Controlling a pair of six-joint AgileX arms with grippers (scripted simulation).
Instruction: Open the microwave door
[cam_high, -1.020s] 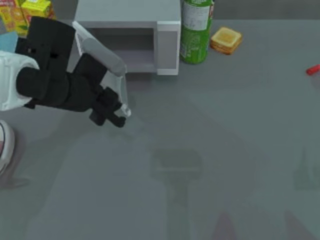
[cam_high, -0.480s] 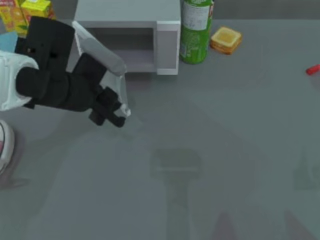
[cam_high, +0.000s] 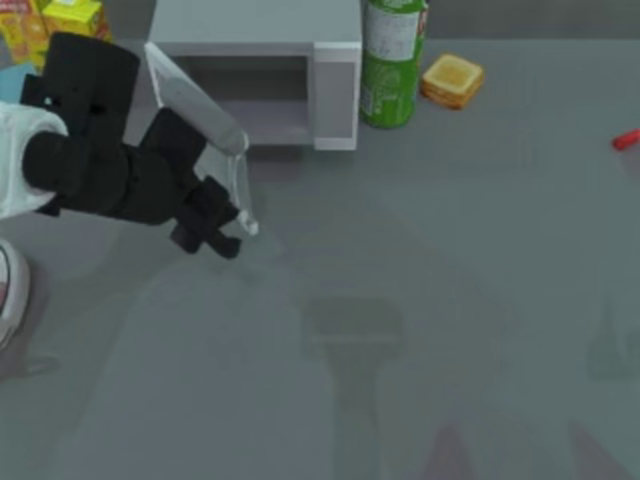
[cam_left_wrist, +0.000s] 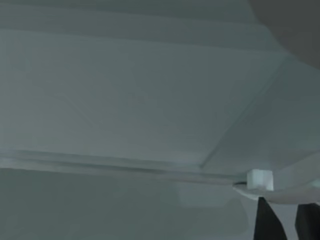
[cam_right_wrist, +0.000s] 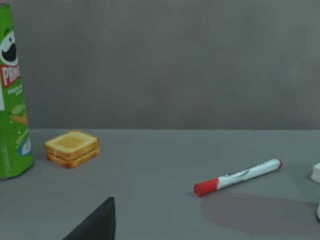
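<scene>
The microwave stands at the back of the table, left of centre, with its grey control strip on the right of its front. The microwave door stands swung out towards the front left, and the oven cavity shows behind it. My left gripper is shut on the door's free handle edge. In the left wrist view the door fills the picture, with two dark fingertips at its lower edge. My right gripper is out of the top view; one dark fingertip shows in its wrist view, apart from anything.
A green can stands right beside the microwave, with a toast sandwich to its right. A red-capped marker lies at the right edge. Yellow boxes sit at the back left, behind my left arm.
My left gripper has drawn slightly left and towards the front with the door's edge in it. The door has swung a little wider.
</scene>
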